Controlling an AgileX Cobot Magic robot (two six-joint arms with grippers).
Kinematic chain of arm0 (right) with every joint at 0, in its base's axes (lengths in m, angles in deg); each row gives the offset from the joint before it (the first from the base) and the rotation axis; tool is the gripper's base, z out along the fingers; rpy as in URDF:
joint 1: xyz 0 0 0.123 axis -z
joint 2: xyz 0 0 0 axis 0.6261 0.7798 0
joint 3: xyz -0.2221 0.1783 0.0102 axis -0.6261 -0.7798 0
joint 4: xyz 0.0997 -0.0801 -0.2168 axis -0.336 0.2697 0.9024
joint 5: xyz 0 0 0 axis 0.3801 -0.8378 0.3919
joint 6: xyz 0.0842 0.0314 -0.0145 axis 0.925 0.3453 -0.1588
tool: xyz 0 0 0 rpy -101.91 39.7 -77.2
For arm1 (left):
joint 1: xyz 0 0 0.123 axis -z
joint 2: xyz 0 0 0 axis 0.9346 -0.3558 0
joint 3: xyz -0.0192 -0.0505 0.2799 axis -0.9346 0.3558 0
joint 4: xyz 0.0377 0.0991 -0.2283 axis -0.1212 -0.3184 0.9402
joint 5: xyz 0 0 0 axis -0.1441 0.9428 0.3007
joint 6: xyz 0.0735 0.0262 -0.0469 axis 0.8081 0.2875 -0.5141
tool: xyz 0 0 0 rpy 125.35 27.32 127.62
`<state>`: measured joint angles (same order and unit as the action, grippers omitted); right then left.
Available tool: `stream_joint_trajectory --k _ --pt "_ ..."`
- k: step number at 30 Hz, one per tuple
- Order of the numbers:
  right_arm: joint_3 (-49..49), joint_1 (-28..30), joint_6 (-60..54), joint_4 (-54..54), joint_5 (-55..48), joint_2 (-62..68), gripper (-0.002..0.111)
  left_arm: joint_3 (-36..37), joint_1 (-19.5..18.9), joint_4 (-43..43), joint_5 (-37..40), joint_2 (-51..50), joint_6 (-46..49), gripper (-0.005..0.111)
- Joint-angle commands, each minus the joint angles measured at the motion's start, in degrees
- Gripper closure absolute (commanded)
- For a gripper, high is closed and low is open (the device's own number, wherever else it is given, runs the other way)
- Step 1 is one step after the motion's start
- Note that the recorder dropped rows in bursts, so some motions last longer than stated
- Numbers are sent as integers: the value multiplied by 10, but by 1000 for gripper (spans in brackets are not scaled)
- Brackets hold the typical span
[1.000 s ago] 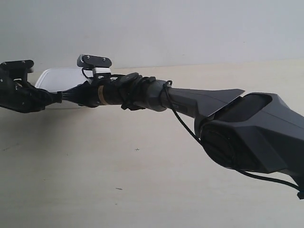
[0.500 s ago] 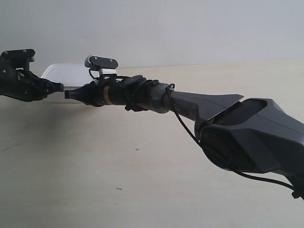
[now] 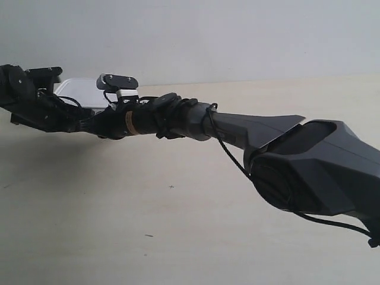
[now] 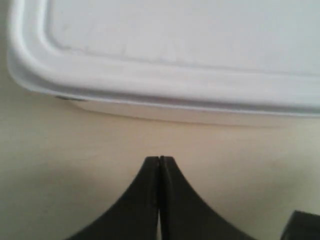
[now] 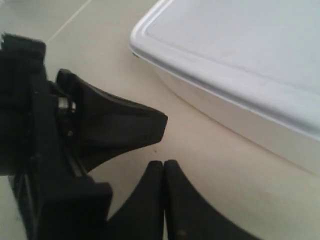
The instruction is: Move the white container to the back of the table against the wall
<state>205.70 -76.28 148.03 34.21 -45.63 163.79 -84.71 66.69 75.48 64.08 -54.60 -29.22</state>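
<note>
The white container [image 3: 80,92] lies flat with its lid on, far back on the table [image 3: 178,208] and close under the wall [image 3: 208,35]. Both arms reach toward its near side and hide its front edge. My left gripper [image 4: 160,159] is shut and empty, a strip of bare table away from the white container [image 4: 190,50]. My right gripper [image 5: 163,162] is also shut and empty, short of a corner of the white container [image 5: 240,60]. The left gripper's black fingers [image 5: 125,125] lie just beside it.
The long dark arm at the exterior view's right [image 3: 237,127] crosses the scene above the table from its bulky base [image 3: 314,166], with a cable looping off it. The arm at the exterior view's left [image 3: 24,95] is at the frame edge. A few dark specks [image 3: 171,187] mark the table.
The container has slid back toward the wall. The arm at the exterior view's left has moved in; both grippers now sit close together in front of the container.
</note>
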Motion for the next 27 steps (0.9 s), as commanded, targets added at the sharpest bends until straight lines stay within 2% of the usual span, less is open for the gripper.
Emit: stream_joint_trajectory --k 1,8,12,18,27 --pt "-89 -1 -3 3 -13 -71 108 2 8 8 -4 16 0 107" --pt "-370 0 -48 3 -119 -258 108 3 2 11 -40 19 0 107" --pt "-474 0 -58 3 -179 -345 108 3 2 26 -41 19 0 107" --pt "-599 0 -63 3 -277 -470 108 3 14 55 -54 12 26 107" --pt "-723 0 -88 3 -309 -598 108 3 36 73 -62 5 26 107"
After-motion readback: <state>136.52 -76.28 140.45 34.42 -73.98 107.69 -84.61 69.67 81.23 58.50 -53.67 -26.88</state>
